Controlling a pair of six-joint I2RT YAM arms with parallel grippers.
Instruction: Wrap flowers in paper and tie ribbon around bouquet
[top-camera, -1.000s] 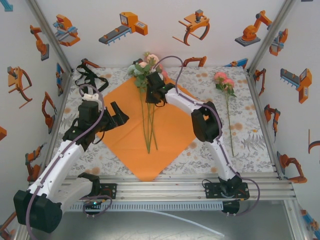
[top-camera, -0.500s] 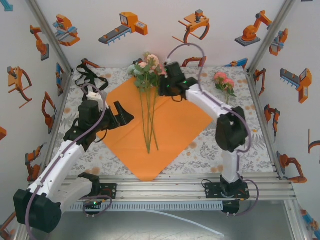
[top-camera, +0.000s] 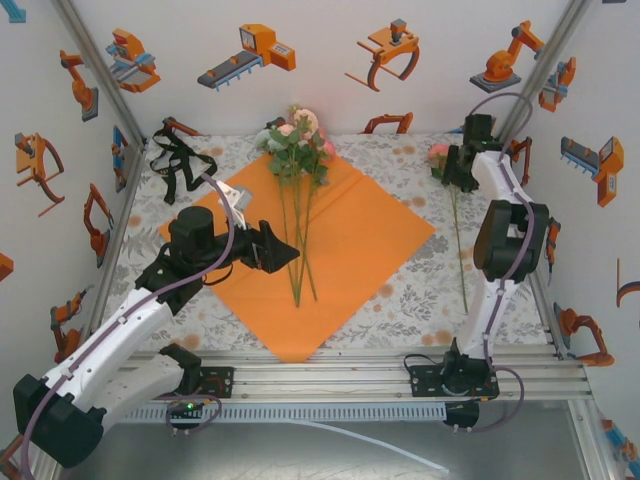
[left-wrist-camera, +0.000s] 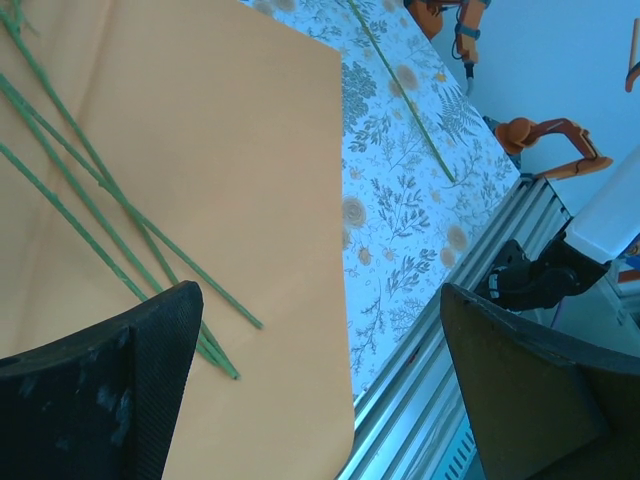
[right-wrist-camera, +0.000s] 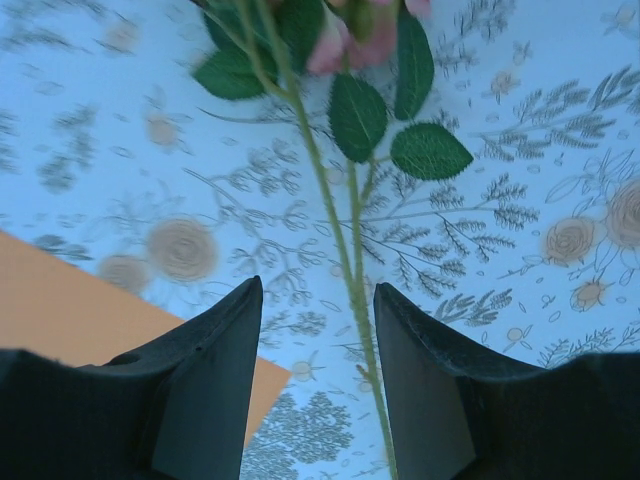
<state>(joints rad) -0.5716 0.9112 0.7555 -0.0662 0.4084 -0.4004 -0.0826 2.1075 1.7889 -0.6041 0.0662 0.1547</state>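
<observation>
Flowers, artificial pink-white blooms (top-camera: 295, 140), lie bunched at twelve o'clock; right gripper (right-wrist-camera: 320, 300), seemingly half-open over a stray green stem (right-wrist-camera: 311, 150), may crush leaves (right-wrist-camera: 430, 150); left gripper (left-wrist-camera: 320, 295) gapes wide.

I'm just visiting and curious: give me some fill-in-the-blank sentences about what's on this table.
1. The flowers lie on a sheet of ____ paper.
2. The ribbon in the far left corner is ____.
3. A lone pink flower lies to the ____ of the paper.
4. The jaws of the left gripper stand ____.
Missing words: orange, black, right, open.
</observation>
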